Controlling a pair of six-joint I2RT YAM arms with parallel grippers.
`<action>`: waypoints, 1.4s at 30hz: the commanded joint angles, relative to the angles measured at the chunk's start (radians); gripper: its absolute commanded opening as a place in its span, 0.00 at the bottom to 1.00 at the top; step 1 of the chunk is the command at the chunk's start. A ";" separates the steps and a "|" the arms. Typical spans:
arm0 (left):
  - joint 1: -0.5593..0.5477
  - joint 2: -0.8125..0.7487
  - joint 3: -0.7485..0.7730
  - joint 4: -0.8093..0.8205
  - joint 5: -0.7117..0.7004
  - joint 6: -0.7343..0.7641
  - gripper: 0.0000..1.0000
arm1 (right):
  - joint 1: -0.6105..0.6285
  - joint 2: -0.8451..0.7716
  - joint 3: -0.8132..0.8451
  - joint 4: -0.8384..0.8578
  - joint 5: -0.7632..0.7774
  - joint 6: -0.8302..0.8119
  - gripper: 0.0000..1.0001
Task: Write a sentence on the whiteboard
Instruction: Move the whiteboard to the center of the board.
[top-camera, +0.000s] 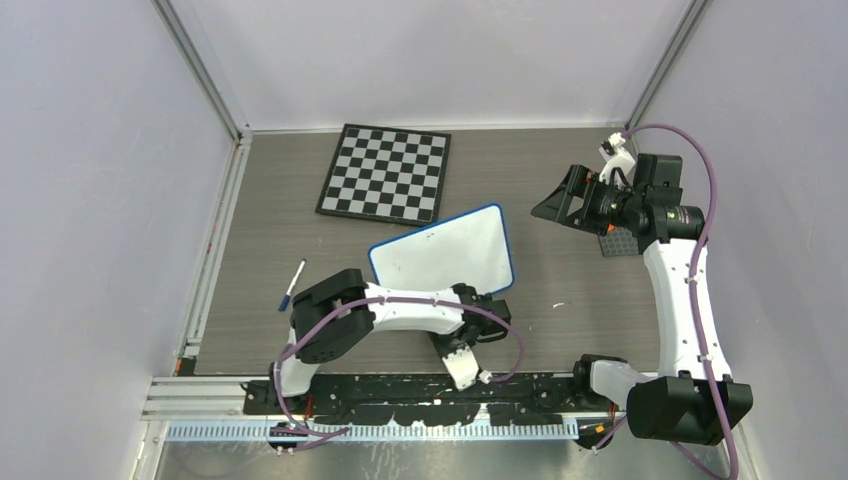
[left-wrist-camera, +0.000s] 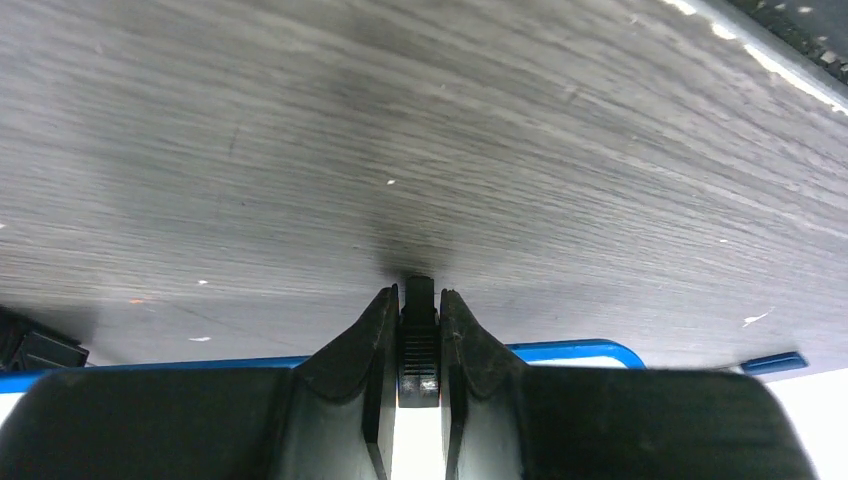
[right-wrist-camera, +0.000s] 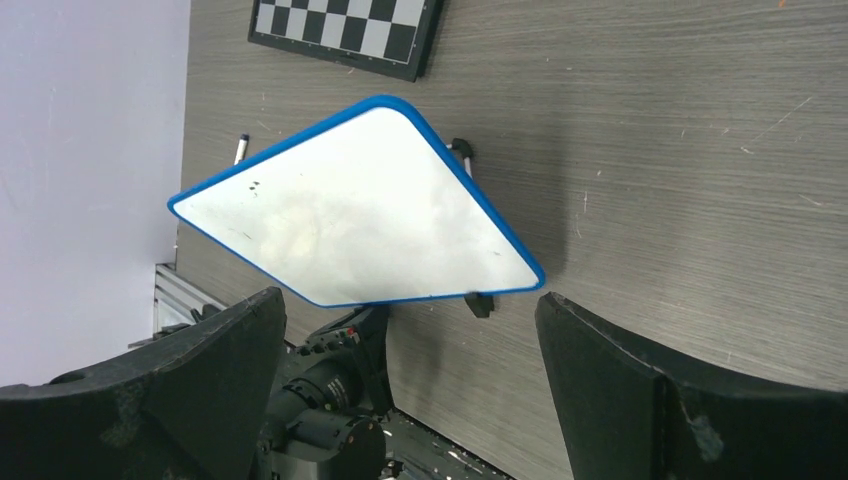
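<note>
Left arm's folded low, left gripper (left-wrist-camera: 418, 296) pinching the edge of the whiteboard (left-wrist-camera: 572, 351). Up high, right gripper (top-camera: 560, 203) gapes wide, empty, whiteboard well ahead.

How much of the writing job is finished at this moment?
Done: nothing; the whiteboard is blank but for faint smudges. In hand: the left gripper grips a black part at its near rim; the right gripper is open. Left: fetch the marker, write the sentence.

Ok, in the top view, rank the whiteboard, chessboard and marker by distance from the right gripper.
1. whiteboard: nearest, just left of the right gripper, centre.
2. chessboard: farther left, toward the back.
3. marker: farthest, at the far left.
</note>
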 joint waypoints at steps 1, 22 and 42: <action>0.038 -0.001 -0.003 -0.055 -0.018 -0.128 0.00 | -0.007 -0.008 0.057 0.016 0.012 -0.020 0.99; 0.112 -0.189 -0.314 0.090 -0.019 0.157 0.00 | -0.007 0.039 0.071 0.017 -0.004 0.011 0.99; -0.067 -0.262 0.064 -0.161 0.198 -0.347 0.86 | -0.007 0.076 0.082 0.033 -0.008 -0.003 0.99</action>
